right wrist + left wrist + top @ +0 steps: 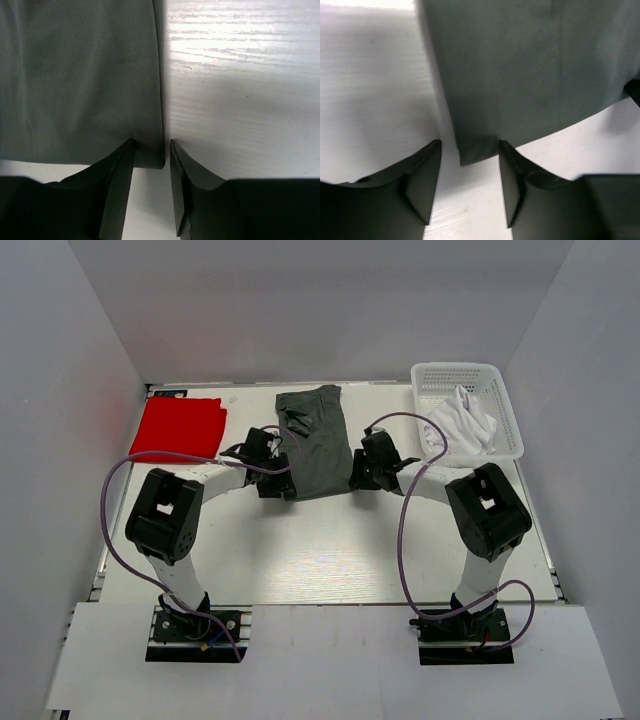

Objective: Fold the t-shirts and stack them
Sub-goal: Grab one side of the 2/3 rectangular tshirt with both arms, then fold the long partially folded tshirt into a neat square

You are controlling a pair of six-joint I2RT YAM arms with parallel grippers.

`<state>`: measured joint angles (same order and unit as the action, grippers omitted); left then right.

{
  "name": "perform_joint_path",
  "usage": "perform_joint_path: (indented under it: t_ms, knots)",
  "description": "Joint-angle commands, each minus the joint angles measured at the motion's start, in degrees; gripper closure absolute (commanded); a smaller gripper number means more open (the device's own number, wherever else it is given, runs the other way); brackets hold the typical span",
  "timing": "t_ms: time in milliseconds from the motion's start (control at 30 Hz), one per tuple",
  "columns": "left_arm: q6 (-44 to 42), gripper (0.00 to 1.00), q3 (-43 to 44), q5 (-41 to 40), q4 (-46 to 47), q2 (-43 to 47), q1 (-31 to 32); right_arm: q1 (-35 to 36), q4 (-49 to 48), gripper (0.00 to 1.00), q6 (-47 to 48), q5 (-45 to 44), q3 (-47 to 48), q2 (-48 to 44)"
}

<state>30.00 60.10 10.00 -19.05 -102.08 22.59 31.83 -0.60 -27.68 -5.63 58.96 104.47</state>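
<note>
The dark grey t-shirt [315,440] is plain, and the right wrist view shows a fine mesh weave. The red t-shirt [180,427] is bright and plain. The white t-shirt [462,425] is plain. The basket [505,400] is white, in a lattice pattern. The surface [330,550] is white with faint streaked grain. The left hand [470,150] and right hand [151,145] are black. The cables [401,535] are purple.

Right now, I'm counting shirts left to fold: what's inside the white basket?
One crumpled white t-shirt lies in the basket; anything under it is covered by the cloth.
</note>
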Motion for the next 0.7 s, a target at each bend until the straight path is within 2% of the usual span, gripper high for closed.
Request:
perform_joint_path:
  t_ms: [0,33,100,133,200,233,267,367,467,533,667]
  knots:
    - [-0.20,0.43,-0.15,1.33,1.55,-2.16,0.88,-0.28,0.16,0.60,-1.41,1.15,0.28,1.27]
    - [-0.73,0.53,-0.15,1.95,2.17,-2.16,0.88,-0.28,0.16,0.66,-1.85,0.80,-0.85,0.83]
    - [-0.73,0.67,-1.03,2.48,2.78,-2.77,1.40,-0.28,-0.10,0.72,-2.46,0.88,-2.00,0.39]
    - [-0.73,0.82,-1.56,2.48,2.79,-3.38,1.40,-0.28,-0.28,0.79,-2.46,0.88,-2.44,0.13]
    - [-0.73,0.97,-1.56,2.48,2.79,-3.39,1.93,-0.11,-0.45,0.86,-2.46,1.49,-3.23,-0.31]
    - [-0.21,1.00,-1.56,2.48,2.18,-3.39,1.93,-0.11,-0.63,0.96,-2.55,1.76,-3.50,-0.31]
    - [-0.20,1.00,-2.08,2.48,2.17,-3.39,1.93,-0.11,-0.72,1.00,-2.38,2.20,-3.85,-0.49]
    - [-0.20,1.00,-3.23,3.10,0.86,-1.64,2.46,0.24,-1.51,1.00,-1.24,2.99,-6.21,-3.21]
    - [0.93,1.00,-6.03,3.10,-0.72,4.42,3.25,0.42,-0.81,1.00,-0.62,3.08,-9.81,-8.65]
    - [1.63,1.00,-7.44,3.10,-1.51,10.11,4.74,0.68,2.78,1.00,-0.36,3.34,-10.88,-13.66]
    - [2.70,1.00,-10.34,8.27,-4.58,18.29,7.02,2.35,11.38,1.00,0.17,4.84,-14.57,-22.97]
